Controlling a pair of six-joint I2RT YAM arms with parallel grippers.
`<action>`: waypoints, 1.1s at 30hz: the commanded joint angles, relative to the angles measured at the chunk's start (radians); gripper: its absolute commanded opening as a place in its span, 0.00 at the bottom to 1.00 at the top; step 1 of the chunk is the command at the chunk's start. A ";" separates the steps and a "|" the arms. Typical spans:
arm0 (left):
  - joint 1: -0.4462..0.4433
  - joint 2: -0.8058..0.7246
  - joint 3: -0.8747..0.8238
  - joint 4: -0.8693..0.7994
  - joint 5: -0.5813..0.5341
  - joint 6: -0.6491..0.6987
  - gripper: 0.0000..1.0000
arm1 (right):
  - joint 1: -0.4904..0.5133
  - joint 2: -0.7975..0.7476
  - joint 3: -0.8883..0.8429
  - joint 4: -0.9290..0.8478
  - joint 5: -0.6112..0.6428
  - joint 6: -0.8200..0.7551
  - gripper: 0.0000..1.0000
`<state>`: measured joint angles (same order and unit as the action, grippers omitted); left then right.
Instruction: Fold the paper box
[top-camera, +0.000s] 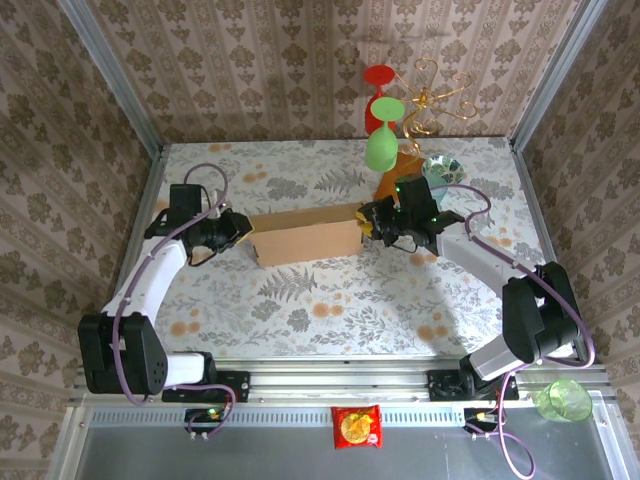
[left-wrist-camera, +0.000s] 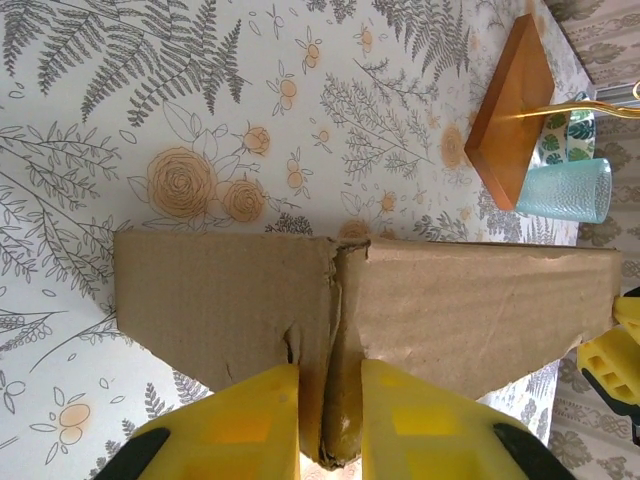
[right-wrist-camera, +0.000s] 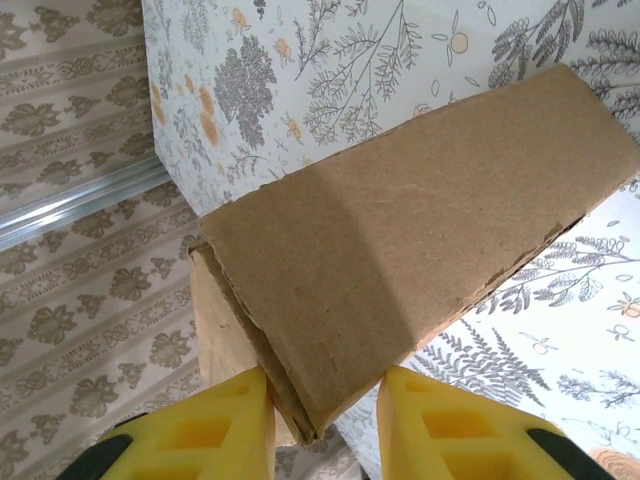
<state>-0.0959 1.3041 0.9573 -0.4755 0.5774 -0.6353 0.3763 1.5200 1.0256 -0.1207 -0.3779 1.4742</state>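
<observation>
Both end effectors have the paper box clamped, one at each end.

My left end effector (left-wrist-camera: 330, 405) has its yellow fingers (left-wrist-camera: 240, 425) nearly closed on a doubled, ragged cardboard edge at the box's left end. The right end effector (right-wrist-camera: 325, 405) pinches the opposite end the same way, with a layered corner caught between its pads. The paper box (top-camera: 305, 238) is plain tan corrugated board, folded into a long shallow shape with a crease and a small tear near my left grip. It stretches between the two arms over the middle of the floral desk (top-camera: 300, 310). Beyond it, from the left wrist, I see a wooden block (left-wrist-camera: 510, 105) touching a teal glass (left-wrist-camera: 565, 190).
</observation>
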 joint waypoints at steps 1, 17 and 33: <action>-0.013 0.006 -0.042 -0.031 -0.011 -0.014 0.18 | -0.019 0.033 0.000 -0.137 0.004 -0.134 0.28; -0.115 -0.368 -0.225 -0.041 -0.152 -0.170 0.97 | -0.073 -0.403 -0.223 -0.552 0.145 -0.640 0.46; -0.034 -0.367 -0.013 -0.235 -1.029 -0.108 1.00 | -0.075 -0.622 -0.266 -0.121 0.904 -1.170 1.00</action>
<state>-0.1192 0.9356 0.9302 -0.5800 -0.0418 -0.7452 0.3065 0.9104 0.8879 -0.5232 0.2890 0.5648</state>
